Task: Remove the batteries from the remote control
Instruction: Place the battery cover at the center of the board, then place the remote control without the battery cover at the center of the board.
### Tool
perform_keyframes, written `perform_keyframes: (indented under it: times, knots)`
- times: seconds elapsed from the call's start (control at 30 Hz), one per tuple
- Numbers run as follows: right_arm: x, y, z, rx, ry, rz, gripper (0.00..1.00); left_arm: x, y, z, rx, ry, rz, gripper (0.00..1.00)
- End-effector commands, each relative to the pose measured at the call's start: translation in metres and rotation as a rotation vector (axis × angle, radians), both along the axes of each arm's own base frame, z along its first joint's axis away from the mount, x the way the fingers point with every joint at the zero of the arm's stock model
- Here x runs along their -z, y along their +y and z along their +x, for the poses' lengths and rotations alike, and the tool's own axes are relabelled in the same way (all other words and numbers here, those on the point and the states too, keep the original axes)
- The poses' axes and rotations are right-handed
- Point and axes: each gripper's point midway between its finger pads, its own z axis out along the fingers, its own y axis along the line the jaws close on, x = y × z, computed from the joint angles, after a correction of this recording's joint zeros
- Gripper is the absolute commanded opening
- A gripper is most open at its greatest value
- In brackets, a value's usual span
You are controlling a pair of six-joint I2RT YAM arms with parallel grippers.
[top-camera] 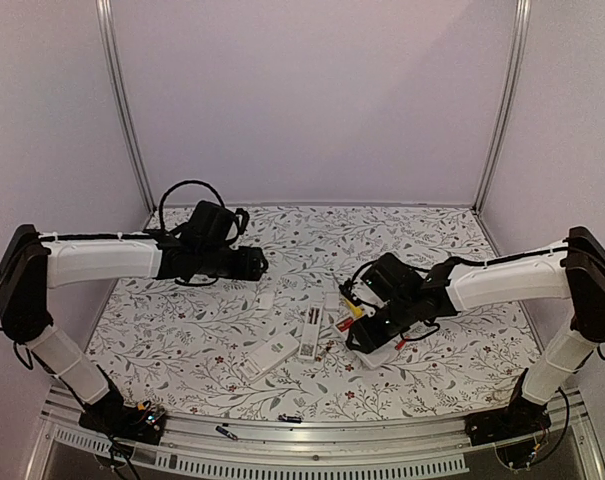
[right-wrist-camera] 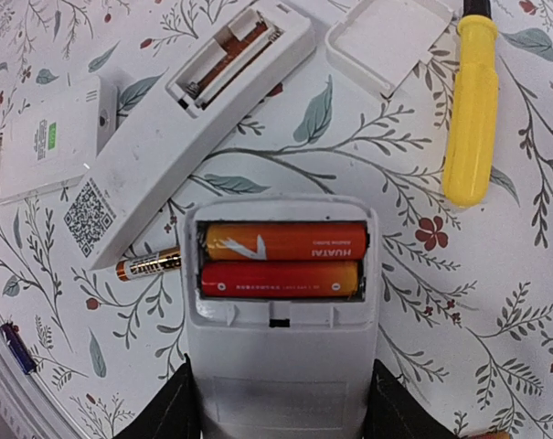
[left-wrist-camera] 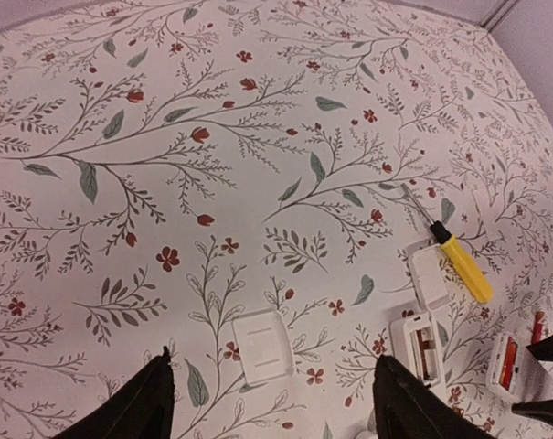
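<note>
White and plastic, a slim remote control [right-wrist-camera: 281, 315] is clamped between the fingers of the right end effector [right-wrist-camera: 276, 412] with its back cover off. Two red-orange cylindrical batteries [right-wrist-camera: 283, 261] are seated in its bay, so unloading here is judged not yet done. A gold-banded loose battery [right-wrist-camera: 148, 266] lies on the floral desk [right-wrist-camera: 495, 274] just left of that end effector. "HUATAI" is read on the upper cell. A QR code [right-wrist-camera: 89, 218] is printed on the second white remote [right-wrist-camera: 166, 146] beyond. The left end effector [left-wrist-camera: 281, 402] is spread wide and empty.

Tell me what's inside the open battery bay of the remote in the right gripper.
An orange battery and a red battery lie side by side, filling the bay of the remote. The bay floor beneath them is covered; the end contacts cannot be made out.
</note>
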Motion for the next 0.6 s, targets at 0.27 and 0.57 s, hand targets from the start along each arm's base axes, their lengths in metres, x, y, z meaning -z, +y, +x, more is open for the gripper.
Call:
perform_keyframes:
  times: [0.27, 0.57]
  knots:
    - [0.015, -0.008, -0.004, 0.038, 0.023, -0.040, 0.39, -0.012, 0.016, -0.003, -0.044, -0.003, -0.085, 0.74]
    - [0.029, -0.006, -0.003, 0.047, 0.050, -0.067, 0.49, -0.014, 0.017, -0.004, -0.045, -0.004, -0.088, 0.74]
